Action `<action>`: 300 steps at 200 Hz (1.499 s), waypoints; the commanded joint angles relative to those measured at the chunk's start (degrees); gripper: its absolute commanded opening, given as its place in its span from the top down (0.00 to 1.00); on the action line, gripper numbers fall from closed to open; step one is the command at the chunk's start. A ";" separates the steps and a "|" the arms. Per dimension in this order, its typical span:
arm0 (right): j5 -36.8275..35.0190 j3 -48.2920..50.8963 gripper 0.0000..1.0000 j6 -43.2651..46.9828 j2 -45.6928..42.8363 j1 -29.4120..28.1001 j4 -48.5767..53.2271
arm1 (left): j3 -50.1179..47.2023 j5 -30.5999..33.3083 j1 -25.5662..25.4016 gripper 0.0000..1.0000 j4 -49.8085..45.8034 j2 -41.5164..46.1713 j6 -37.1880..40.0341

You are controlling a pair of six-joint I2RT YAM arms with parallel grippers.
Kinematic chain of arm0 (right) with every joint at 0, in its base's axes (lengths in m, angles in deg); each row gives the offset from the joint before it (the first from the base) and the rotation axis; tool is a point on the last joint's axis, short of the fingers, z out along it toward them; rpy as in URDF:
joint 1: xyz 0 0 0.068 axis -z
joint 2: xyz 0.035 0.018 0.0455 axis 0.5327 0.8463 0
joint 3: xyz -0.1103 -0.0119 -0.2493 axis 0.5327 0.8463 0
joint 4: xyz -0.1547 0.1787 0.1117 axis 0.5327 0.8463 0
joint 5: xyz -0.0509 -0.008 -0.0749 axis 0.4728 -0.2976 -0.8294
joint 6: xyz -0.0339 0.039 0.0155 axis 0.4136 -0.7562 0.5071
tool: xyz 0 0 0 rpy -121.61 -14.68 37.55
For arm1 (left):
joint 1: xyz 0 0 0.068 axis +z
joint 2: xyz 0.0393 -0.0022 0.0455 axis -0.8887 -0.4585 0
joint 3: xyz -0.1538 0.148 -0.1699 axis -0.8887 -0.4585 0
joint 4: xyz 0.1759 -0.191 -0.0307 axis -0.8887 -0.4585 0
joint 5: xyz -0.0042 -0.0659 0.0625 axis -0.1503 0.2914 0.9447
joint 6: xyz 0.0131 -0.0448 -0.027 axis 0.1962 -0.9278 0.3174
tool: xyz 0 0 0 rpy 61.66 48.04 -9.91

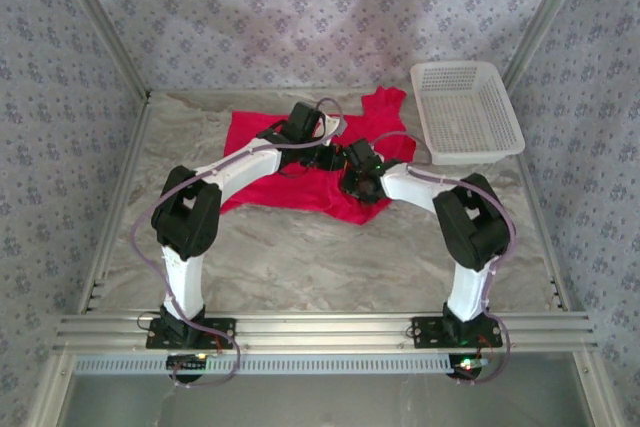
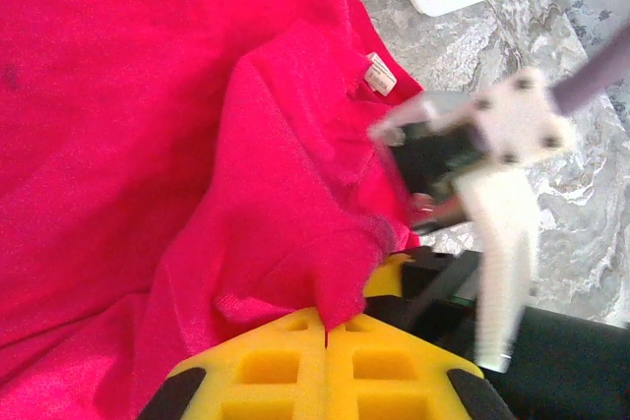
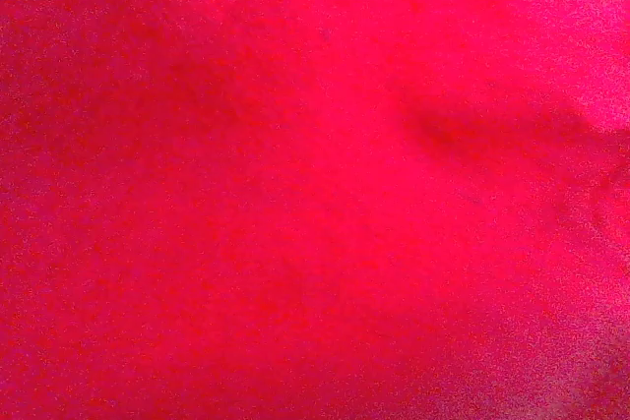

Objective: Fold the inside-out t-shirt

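T-shirt point(image 1: 248, 132) crumpled, not yet flat, on table point(image 1: 330, 267), just left of white mesh basket point(image 1: 470, 151); one sleeve tip near basket's left wall.

Left gripper point(image 2: 327, 327): yellow jaws closed together, pinching ridge of red cloth. White tag point(image 2: 380, 74) on basket side of pinch.

Right gripper point(image 1: 348, 172): down on shirt, nearer basket than left gripper; can't tell how far open.

Likely step: spreading before fold. Lift ridge, draw it away from basket, hold cloth taut, avoid bunching.

Risks: grippers crowded close together, could collide; basket blocks a pull toward it.

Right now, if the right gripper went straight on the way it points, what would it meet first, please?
Most likely the red t-shirt: the right gripper has its wrist camera facing that cloth up close, though depth is unclear.
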 commanded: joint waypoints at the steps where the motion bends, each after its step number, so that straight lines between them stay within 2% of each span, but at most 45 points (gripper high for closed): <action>1: 1.38 -2.65 0.61 -2.14 4.78 0.81 -1.17 | 0.05 -1.53 0.32 1.00 -0.94 2.12 0.64; 17: 0.79 -4.39 0.68 -2.30 6.98 1.23 -0.85 | -0.17 -1.71 0.60 1.00 -0.84 2.29 0.48; 30: 1.55 -4.79 0.88 -1.77 6.73 1.74 -0.21 | -0.33 -1.88 1.06 1.00 -0.77 2.45 0.25; 43: 1.66 -4.36 1.00 -0.47 3.69 1.71 0.80 | -0.75 -1.79 2.02 1.00 -0.42 2.71 -0.20; 93: 2.87 4.92 1.00 3.66 -16.20 1.93 -0.76 | -0.83 -3.30 6.58 1.00 4.54 0.45 -4.31; 131: 9.97 18.39 1.00 5.16 -29.61 3.11 -17.86 | -1.12 -2.82 7.22 1.00 7.94 -3.20 -7.29; 164: 9.68 32.46 1.00 5.39 -38.54 3.29 -34.11 | -4.55 -2.81 7.01 1.00 11.63 -3.56 -9.62; 206: 3.73 39.99 1.00 4.73 -38.07 3.75 -35.14 | -8.13 -0.41 6.70 1.00 12.35 -0.48 -10.32; 233: 3.92 40.88 1.00 5.37 -34.66 3.51 -34.99 | -12.69 0.37 4.54 0.66 14.14 4.11 -12.11; 254: 3.92 41.47 1.00 5.08 -33.04 2.93 -36.73 | -17.28 1.35 1.16 0.55 15.83 8.61 -12.54; 282: 2.90 41.52 1.00 5.33 -33.42 2.32 -36.35 | -21.92 2.81 -2.31 0.55 16.26 13.11 -17.03; 300: 1.77 41.56 1.00 5.15 -33.80 2.34 -35.71 | -24.20 1.42 -3.34 0.63 17.08 13.42 -23.29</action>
